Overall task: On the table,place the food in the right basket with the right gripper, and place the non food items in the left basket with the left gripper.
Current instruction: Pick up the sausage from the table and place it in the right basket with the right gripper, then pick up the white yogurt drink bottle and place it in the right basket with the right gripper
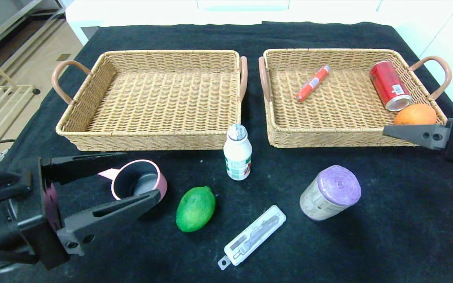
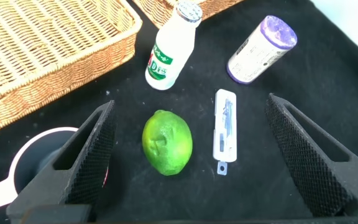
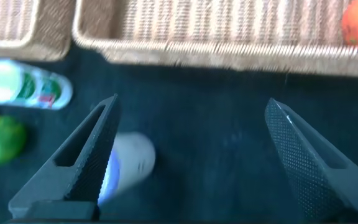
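Beside the lime (image 1: 195, 208) — pink cup (image 1: 139, 184), on the table, outside open left hand (image 1: 132, 179) fingers.

Black grippers; long tapered fingers (image 2: 309, 155) with textured pads.

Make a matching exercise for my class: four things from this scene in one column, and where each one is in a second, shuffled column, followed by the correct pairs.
Things
1. orange
2. pink cup
3. white bottle
4. red can

Places
A. standing on the table in front of the two baskets
B. lying on its side in the right basket
C. on the table, left of the lime
D. in the right basket's near corner, beside the right gripper

Pairs: 1-D, 2-C, 3-A, 4-B
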Controlling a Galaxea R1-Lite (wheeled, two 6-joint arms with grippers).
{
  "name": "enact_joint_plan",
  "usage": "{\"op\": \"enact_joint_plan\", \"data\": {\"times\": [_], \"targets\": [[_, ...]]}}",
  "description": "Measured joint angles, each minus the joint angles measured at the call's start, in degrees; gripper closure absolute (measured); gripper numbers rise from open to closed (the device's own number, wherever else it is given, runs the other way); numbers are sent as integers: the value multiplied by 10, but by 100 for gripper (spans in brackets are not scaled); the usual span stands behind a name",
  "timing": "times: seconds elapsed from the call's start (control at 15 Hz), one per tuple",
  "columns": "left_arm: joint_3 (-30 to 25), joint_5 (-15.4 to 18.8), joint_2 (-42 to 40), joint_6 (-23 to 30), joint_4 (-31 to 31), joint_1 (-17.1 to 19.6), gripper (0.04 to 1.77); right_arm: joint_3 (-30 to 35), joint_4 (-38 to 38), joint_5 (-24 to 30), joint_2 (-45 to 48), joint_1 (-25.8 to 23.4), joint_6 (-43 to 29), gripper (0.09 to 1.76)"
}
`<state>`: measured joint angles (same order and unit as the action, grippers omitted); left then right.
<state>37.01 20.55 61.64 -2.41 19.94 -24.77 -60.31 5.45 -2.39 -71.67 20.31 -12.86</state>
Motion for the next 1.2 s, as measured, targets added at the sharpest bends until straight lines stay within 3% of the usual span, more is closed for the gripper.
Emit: {"op": "enact_joint_plan", "data": {"times": [0.67,1.2], "targets": [[0,1,-21,-2,-3,-3,9,117,-1,-4,140,114,69,15],[0,1,-23,-6,-3,-3,9,82,0,-20,100,195,70,15]]}}
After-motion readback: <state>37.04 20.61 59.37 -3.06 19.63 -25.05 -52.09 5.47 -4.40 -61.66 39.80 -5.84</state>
